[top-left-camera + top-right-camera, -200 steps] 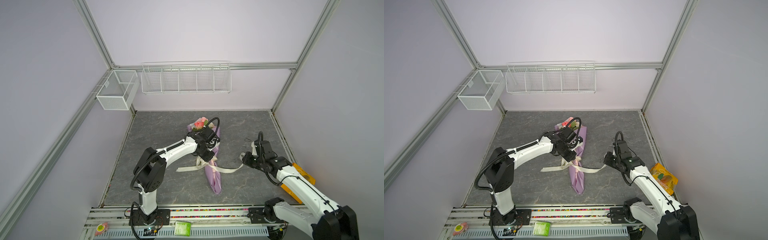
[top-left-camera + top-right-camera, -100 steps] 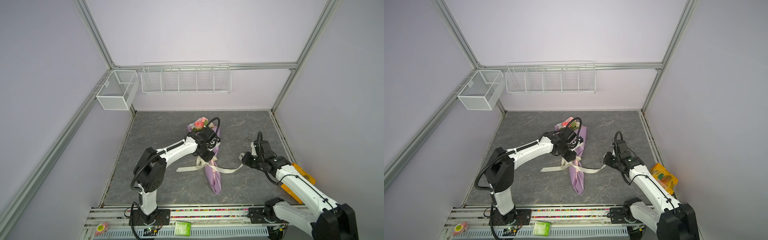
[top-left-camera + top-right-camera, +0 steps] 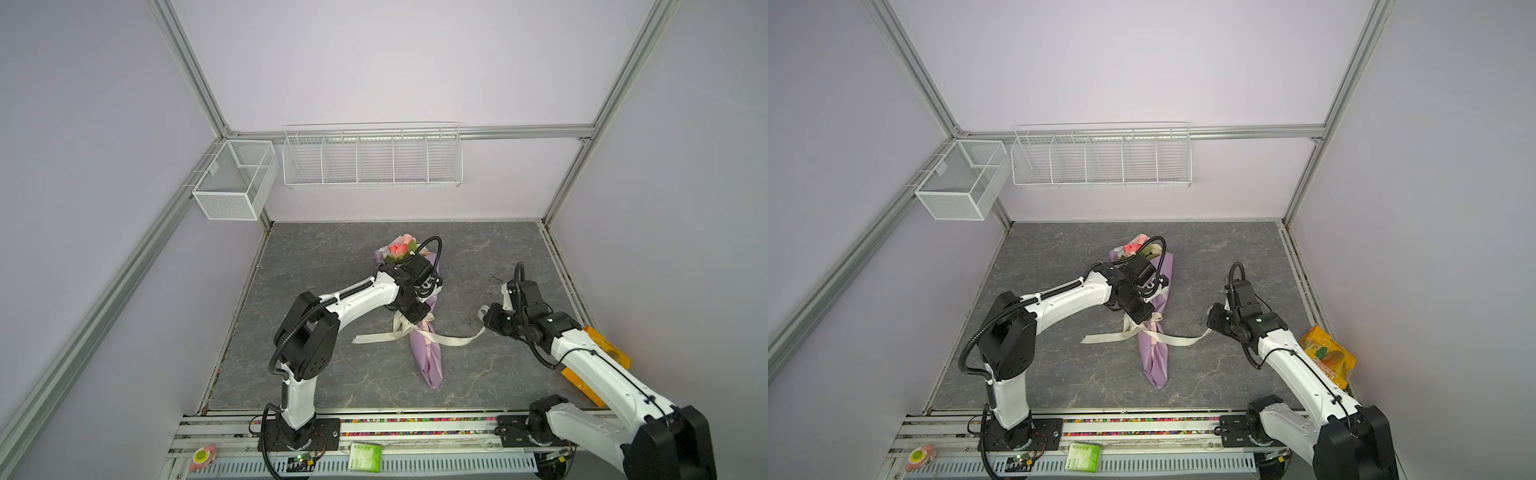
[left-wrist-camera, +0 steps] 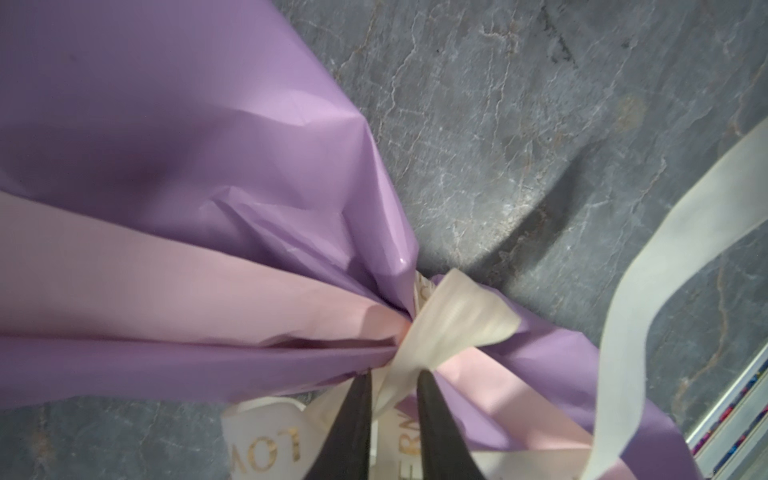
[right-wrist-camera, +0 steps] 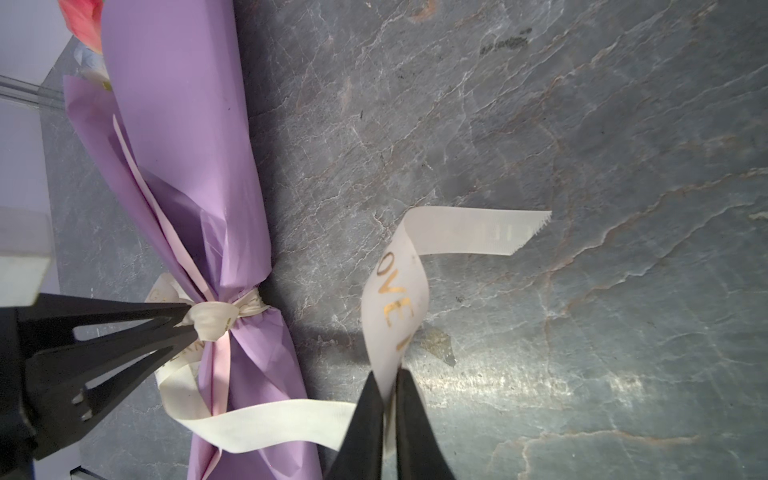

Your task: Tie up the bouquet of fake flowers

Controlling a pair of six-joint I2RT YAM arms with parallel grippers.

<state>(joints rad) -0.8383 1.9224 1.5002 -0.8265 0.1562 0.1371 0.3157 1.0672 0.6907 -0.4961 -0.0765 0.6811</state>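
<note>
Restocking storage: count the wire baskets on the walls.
2. A mesh box basket hangs on the left wall's rail; a long divided basket hangs on the back wall. None looks hidden.

The left arm (image 3: 365, 295) and right arm (image 3: 598, 370) are built from white moulded links joined by black joint housings. A black ribbed conduit (image 3: 353, 288) runs along the outside of the left arm. A thinner black cable (image 3: 432, 238) loops above its wrist (the right arm carries a like loop). The left gripper (image 5: 192, 319) has matte black tapering fingers (image 5: 83, 311) with triangular cut-outs. Each arm stands on a black base plate (image 3: 328, 428).
</note>
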